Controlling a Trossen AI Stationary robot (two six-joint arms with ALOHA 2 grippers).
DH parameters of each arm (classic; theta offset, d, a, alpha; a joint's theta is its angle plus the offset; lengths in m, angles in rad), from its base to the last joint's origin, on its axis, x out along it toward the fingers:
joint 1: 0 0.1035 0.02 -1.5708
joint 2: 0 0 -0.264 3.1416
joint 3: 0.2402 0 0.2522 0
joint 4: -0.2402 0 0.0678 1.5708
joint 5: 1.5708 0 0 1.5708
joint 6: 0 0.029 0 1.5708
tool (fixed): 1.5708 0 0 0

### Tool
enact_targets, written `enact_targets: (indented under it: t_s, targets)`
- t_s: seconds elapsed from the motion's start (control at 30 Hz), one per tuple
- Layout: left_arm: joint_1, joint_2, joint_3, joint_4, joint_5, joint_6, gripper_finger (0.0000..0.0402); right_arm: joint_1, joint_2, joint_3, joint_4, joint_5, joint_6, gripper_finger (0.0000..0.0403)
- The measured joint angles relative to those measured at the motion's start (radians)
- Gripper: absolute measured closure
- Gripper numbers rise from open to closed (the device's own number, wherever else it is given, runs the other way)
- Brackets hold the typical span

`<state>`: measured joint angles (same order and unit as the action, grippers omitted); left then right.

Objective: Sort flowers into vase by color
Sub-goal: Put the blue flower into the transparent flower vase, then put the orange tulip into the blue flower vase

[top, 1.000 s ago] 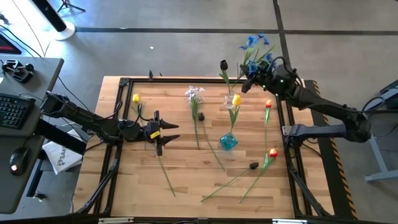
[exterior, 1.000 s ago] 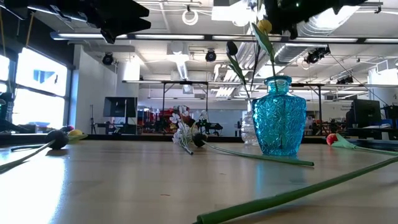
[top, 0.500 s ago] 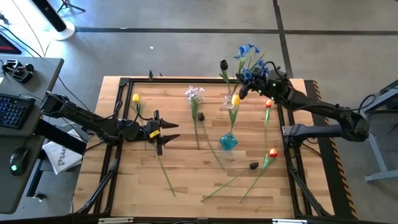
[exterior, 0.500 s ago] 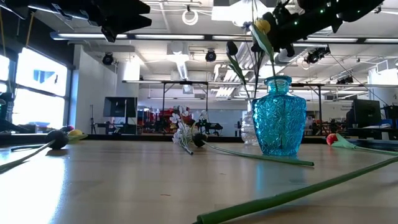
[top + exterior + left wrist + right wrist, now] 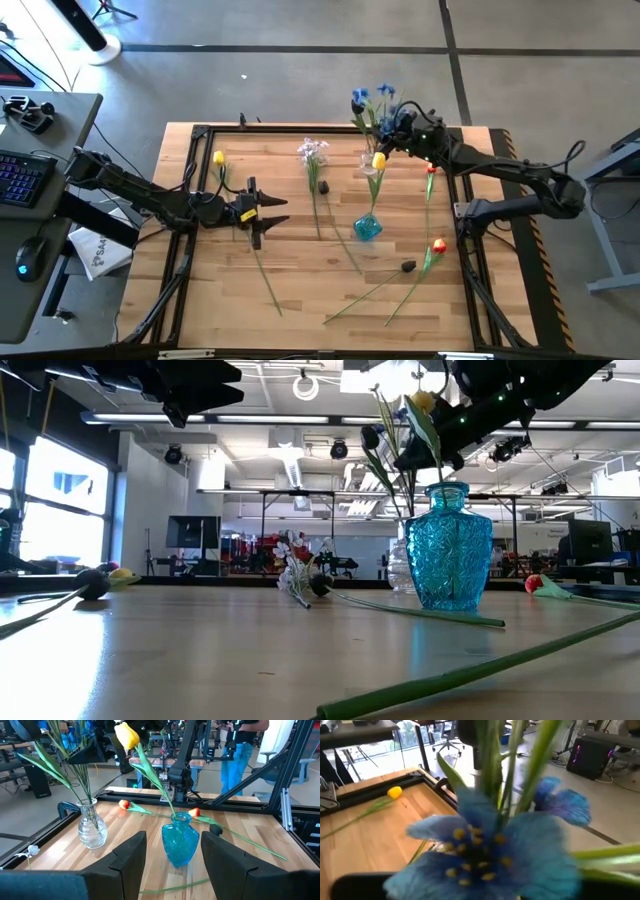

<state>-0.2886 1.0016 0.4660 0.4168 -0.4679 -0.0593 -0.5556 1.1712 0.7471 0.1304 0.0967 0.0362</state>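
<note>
Right gripper (image 5: pixel 397 122) is seen above the clear vase (image 5: pixel 371 163) with the blue flowers (image 5: pixel 371 97) at its fingers; whether they are parted or clamped cannot be told. Left gripper (image 5: pixel 268 213), fingers apart and empty, is held well left of that vase.

You see the counter (image 5: pixel 300 260) from straight overhead, level from its edge, and close-up from both wrists, the blue vase (image 5: pixel 448 546) shared by the overhead, low and left wrist views.
</note>
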Motion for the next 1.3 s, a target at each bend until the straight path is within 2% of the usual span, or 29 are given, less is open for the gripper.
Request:
enact_targets:
  t_s: [0.2,0.4,0.83,1.13,1.3]
  targets:
    - [0.000,0.000,0.000,-0.002,0.000,-0.005,0.0225,0.000,-0.049,0.051,-0.148,-0.001,-0.018,0.0213]
    - [0.000,0.000,0.000,-0.002,0.000,-0.008,0.0225,0.000,-0.100,0.136,-0.362,-0.001,-0.010,0.0165]
    - [0.000,0.000,0.000,-0.014,0.001,-0.016,0.0225,0.000,-0.144,0.151,-0.400,-0.045,0.011,0.0160]
    - [0.000,0.000,0.000,-0.017,0.001,-0.018,0.0225,0.007,-0.295,0.151,-0.495,-0.045,0.076,0.0160]
    - [0.000,0.000,0.000,-0.017,0.000,-0.018,0.0225,0.088,-0.382,0.151,-0.571,-0.030,0.133,0.0160]
